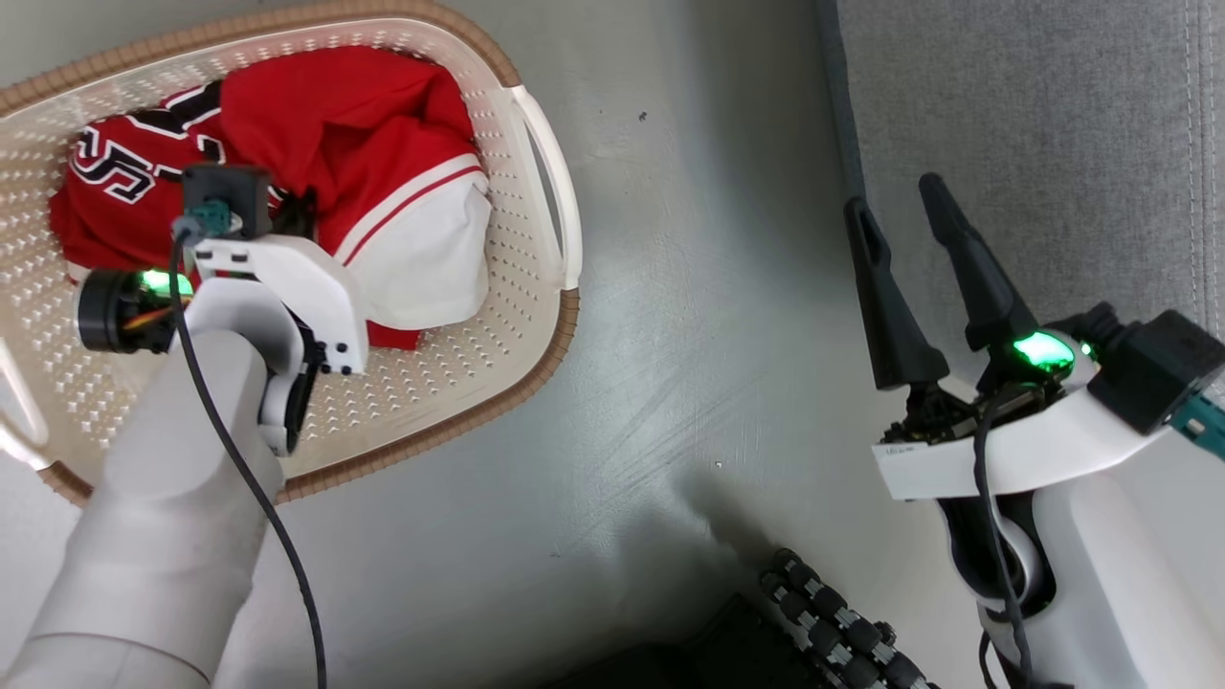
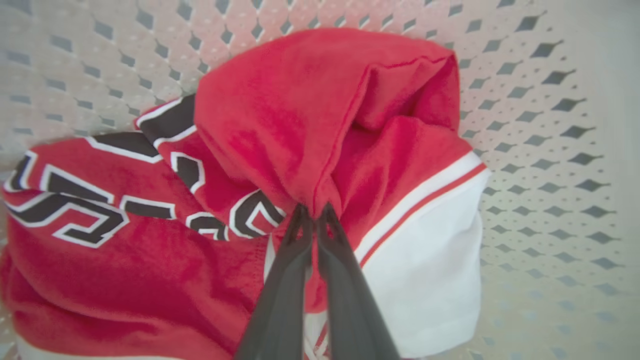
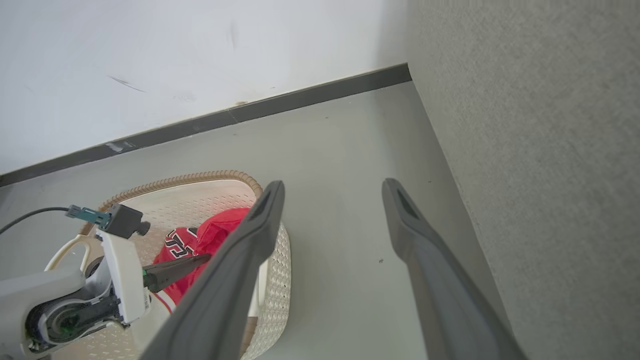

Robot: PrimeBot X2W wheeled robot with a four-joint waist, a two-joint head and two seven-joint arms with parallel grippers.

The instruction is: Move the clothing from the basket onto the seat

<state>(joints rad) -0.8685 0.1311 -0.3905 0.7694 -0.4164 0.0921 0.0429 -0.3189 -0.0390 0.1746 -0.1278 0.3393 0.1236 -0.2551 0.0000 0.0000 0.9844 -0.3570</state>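
Left tool (image 2: 314, 210) pinches clothing (image 2: 280, 115) inside basket (image 1: 536, 144); right tool (image 1: 895, 196) spread beside seat (image 1: 1034, 115).

Head view is aimed straight down; the basket (image 1: 522, 277) — close in left wrist view — is shared by all three.

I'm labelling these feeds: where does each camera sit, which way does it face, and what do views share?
Head view: on the head, facing down at basket, floor and seat; left forearm and open right gripper show.
Left wrist view: on that wrist, facing along the left gripper, shut on the clothing.
Right wrist view: on that wrist, facing past its open fingers toward the wall.
All share basket and clothing.
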